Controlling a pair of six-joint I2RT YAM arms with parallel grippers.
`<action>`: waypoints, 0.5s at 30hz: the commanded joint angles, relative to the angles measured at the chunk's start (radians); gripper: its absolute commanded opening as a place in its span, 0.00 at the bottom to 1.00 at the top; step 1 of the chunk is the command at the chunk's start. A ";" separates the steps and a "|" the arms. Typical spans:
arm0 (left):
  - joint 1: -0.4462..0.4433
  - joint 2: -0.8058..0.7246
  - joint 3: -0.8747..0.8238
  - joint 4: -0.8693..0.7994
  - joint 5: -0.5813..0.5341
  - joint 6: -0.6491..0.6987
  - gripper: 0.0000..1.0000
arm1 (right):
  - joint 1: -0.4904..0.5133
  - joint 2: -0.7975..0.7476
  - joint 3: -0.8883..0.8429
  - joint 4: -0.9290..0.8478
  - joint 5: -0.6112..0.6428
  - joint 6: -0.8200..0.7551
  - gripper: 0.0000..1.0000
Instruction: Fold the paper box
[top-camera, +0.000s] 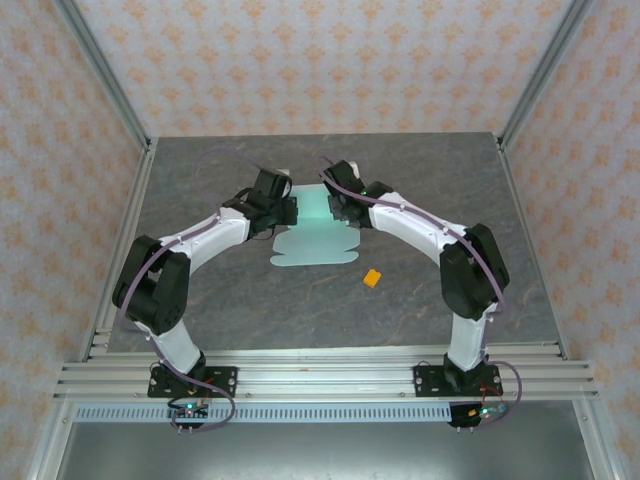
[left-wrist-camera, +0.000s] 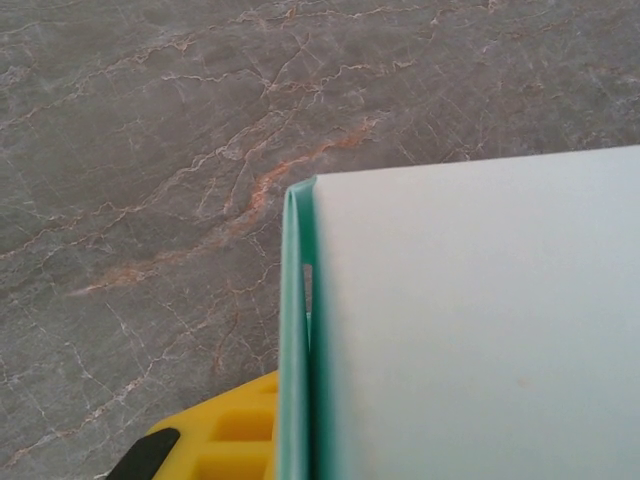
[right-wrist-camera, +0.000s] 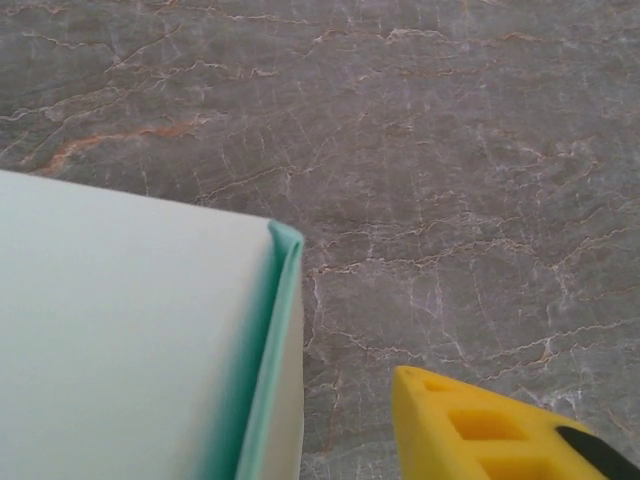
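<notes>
You are seeing the paper box (top-camera: 315, 245) lying on the worktop (top-camera: 420, 180) between both hands: the left hand (top-camera: 289, 212) is gripping its folded left edge, while the right hand (top-camera: 334, 206) is hovering, jaws parted around the right edge.

Left fingers (left-wrist-camera: 215, 440) pinched together, right fingers (right-wrist-camera: 480, 430) slightly parted.

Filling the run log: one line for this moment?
paper box: far flap raised | left jaws: shut on flap | right jaws: open, around flap edge
</notes>
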 joint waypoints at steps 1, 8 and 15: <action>0.000 -0.003 0.024 -0.030 -0.008 0.016 0.07 | -0.019 -0.045 -0.028 0.002 -0.040 -0.011 0.45; 0.000 0.006 0.027 -0.028 -0.008 0.015 0.07 | -0.019 -0.071 -0.041 0.005 -0.118 -0.011 0.57; 0.000 0.012 0.029 -0.033 -0.014 0.016 0.07 | -0.019 -0.090 -0.048 0.013 -0.189 -0.030 0.58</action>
